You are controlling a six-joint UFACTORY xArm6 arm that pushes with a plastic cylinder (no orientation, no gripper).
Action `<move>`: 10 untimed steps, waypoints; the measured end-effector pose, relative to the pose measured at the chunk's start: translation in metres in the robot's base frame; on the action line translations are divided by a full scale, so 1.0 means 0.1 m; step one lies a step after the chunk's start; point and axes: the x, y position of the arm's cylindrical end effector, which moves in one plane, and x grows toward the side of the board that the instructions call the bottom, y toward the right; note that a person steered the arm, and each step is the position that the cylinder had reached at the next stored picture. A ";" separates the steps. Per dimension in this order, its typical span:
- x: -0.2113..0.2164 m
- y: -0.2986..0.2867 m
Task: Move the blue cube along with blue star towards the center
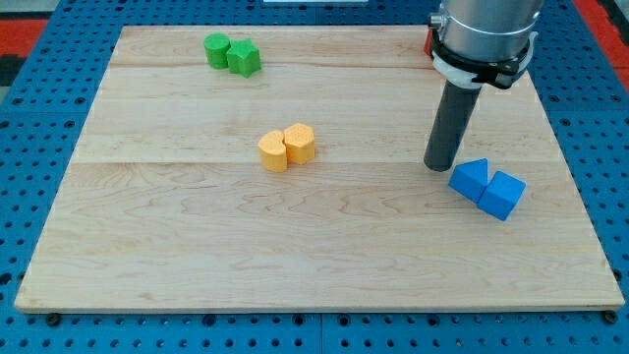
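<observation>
A blue cube [502,194] lies at the view's right, touching a second blue block, the star [470,179], on its left. My tip [439,166] stands on the board just left of and slightly above the blue star, very close to it; contact cannot be told. The rod rises from there to the arm's grey body [485,29] at the view's top right.
Two yellow blocks [286,147] sit side by side near the board's middle. Two green blocks [232,53] lie together at the top left. A red block [429,41] peeks out behind the arm. The wooden board [197,246] lies on a blue pegboard.
</observation>
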 end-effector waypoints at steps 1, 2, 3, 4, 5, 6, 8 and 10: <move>-0.06 -0.10; -0.36 -0.10; -0.43 0.53; -0.31 1.85; -0.14 2.06; 0.70 2.00; 1.42 1.44; 0.78 0.99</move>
